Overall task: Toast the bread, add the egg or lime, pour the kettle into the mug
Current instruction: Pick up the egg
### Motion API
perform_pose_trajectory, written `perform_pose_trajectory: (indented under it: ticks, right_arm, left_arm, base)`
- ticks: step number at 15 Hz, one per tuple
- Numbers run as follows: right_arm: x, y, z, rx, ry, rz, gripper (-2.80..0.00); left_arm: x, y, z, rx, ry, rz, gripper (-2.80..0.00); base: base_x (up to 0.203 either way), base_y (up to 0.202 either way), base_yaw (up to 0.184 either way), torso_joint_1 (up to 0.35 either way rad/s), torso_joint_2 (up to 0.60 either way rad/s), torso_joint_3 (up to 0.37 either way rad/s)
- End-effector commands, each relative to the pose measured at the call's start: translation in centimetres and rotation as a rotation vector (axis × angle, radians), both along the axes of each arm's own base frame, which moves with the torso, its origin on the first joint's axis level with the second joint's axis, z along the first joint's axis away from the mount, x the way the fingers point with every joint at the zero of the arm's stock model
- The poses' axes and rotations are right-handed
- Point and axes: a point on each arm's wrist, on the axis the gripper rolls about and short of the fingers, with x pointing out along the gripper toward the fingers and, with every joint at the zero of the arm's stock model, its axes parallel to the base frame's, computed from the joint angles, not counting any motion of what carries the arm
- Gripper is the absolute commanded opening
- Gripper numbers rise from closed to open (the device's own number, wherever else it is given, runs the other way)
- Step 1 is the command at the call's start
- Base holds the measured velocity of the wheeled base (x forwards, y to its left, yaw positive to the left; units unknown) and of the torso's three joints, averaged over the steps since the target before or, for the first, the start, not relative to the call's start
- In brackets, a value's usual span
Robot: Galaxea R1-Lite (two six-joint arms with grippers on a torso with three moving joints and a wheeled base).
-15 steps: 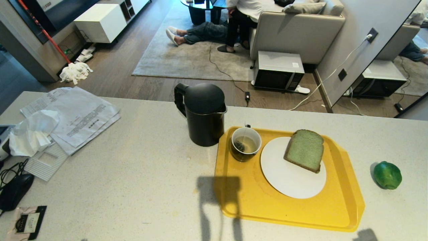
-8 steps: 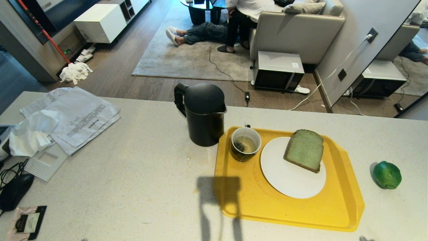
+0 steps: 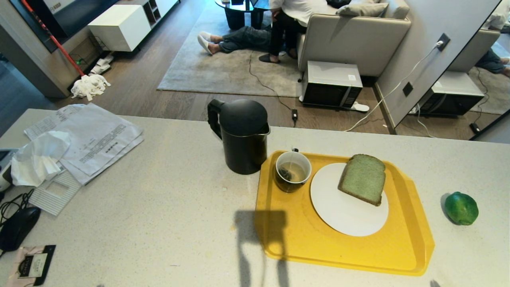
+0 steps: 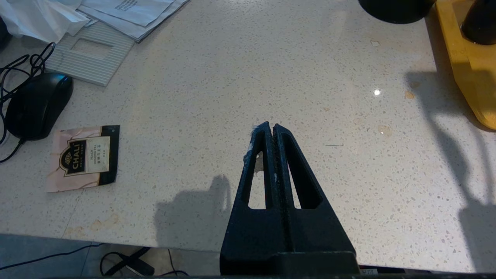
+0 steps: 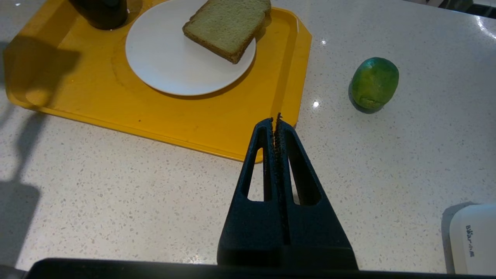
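Both black grippers, left [image 4: 273, 126] and right [image 5: 275, 118], hover over the near counter edge, fingers pressed together, empty. Landmark: the yellow plastic tray [image 3: 303, 243]. On it, the green bread slice [image 3: 362, 178] lies on a white plate [image 3: 342, 213], dark mug [image 3: 292, 171] alongside. The glossy lime [image 3: 461, 208] sits right of the tray, the tall black kettle [image 3: 241, 135] just behind its left corner.

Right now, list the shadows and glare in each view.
Head view: dark upright shadow falls over the counter and yellow tray edge. Left wrist view: a shadow lies beside the left gripper; one bright glint on the counter. Right wrist view: small glints near the lime.
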Motion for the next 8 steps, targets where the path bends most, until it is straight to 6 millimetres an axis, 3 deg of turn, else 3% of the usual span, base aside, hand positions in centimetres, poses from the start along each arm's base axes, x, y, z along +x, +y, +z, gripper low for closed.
perform_pose_trajectory:
  ticks: [1, 8]
  right_arm:
    - [0.02, 0.00, -0.04, -0.001, 0.003, 0.001, -2.80]
    - [0.01, 0.00, 0.00, -0.001, 0.001, -0.001, -2.80]
  left_arm:
    - [0.01, 0.00, 0.00, 0.001, 0.002, 0.000, -2.80]
    - [0.01, 0.00, 0.00, 0.001, 0.001, 0.000, -2.80]
  base:
    - [0.000, 0.000, 0.000, 0.000, 0.00, 0.000]
    - [0.000, 0.000, 0.000, 0.000, 0.00, 0.000]
